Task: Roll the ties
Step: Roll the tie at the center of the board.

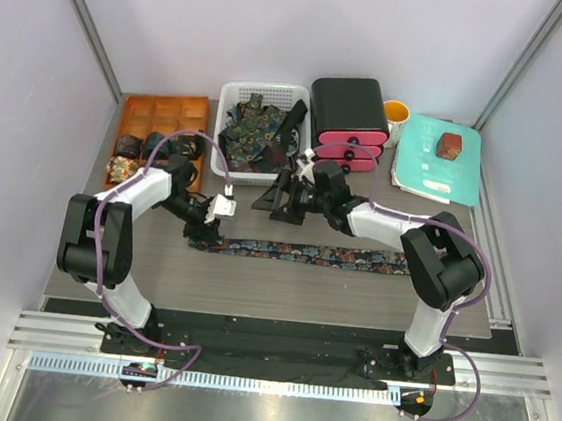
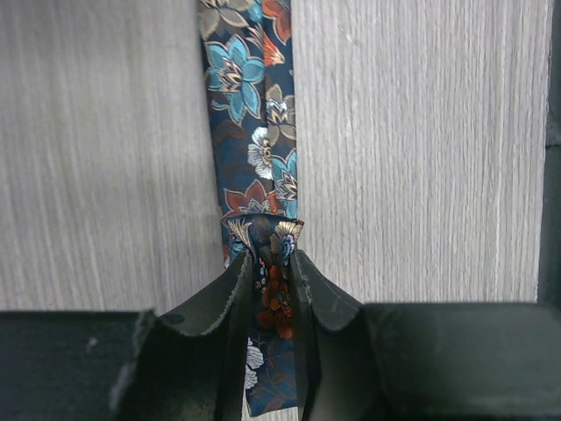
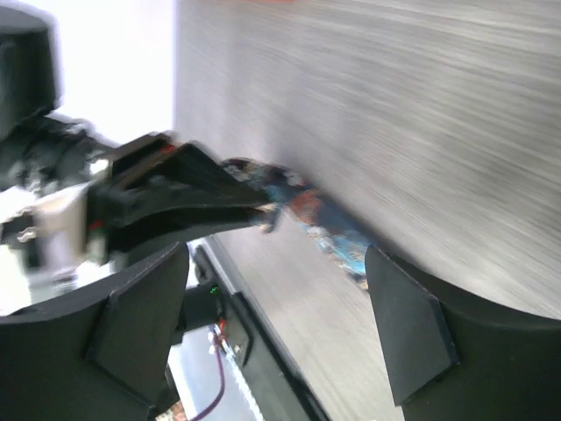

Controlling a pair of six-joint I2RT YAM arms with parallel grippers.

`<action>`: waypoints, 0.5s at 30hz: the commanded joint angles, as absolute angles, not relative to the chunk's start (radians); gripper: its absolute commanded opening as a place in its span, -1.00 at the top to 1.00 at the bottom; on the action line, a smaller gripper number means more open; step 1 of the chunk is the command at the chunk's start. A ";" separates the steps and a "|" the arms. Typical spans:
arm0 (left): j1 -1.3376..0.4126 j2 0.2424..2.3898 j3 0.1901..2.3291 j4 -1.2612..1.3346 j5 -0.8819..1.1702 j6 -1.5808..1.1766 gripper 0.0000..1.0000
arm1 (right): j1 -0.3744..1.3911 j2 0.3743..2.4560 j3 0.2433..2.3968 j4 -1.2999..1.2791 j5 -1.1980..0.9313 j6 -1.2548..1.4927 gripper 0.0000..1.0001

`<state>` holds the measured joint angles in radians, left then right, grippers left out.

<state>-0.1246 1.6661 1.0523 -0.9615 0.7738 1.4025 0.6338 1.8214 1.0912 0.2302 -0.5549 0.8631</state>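
1. A floral tie point(image 1: 307, 253) lies flat on the grey table point(image 1: 283, 291), stretched left to right in front of both arms.
2. The left gripper point(image 2: 272, 272) has its jaws drawn narrow, and they pinch the folded left end of the tie between them.
3. The right gripper point(image 3: 276, 329) has its jaws spread wide and holds nothing. It stands apart from the tie, on the far side.
4. The white basket point(image 1: 228, 99) holds a heap of loose ties point(image 1: 254, 132).
5. The orange compartment tray point(image 1: 171, 110) holds rolled ties point(image 1: 123, 166) in its near cells.

No readable text, labels, numbers, signs
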 commanded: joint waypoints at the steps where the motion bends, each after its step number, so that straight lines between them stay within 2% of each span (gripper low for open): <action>1: -0.158 1.635 1.040 -0.963 0.732 1.387 0.51 | 0.661 1.767 0.967 0.433 -0.493 0.978 -0.72; 2: -0.163 1.634 1.039 -0.957 0.726 1.376 0.51 | 0.670 1.772 0.935 0.466 -0.485 1.026 -0.60; 5: -0.192 1.625 1.032 -0.917 0.700 1.327 0.50 | 0.680 1.773 0.899 0.509 -0.495 1.026 -0.41; 8: -0.233 1.629 1.016 -0.881 0.655 1.301 0.51 | 0.663 1.753 0.877 0.444 -0.523 0.956 -0.31; 12: -0.242 1.647 1.019 -0.867 0.638 1.273 0.51 | 0.657 1.741 0.862 0.293 -0.517 0.777 -0.25; 15: -0.261 1.655 1.022 -0.850 0.621 1.255 0.51 | 0.620 1.747 0.818 0.239 -0.502 0.739 -0.22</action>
<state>-0.2443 1.6592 1.0206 -0.8898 0.6464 1.2972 0.6552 1.7866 0.8642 0.3122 -0.5194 0.8585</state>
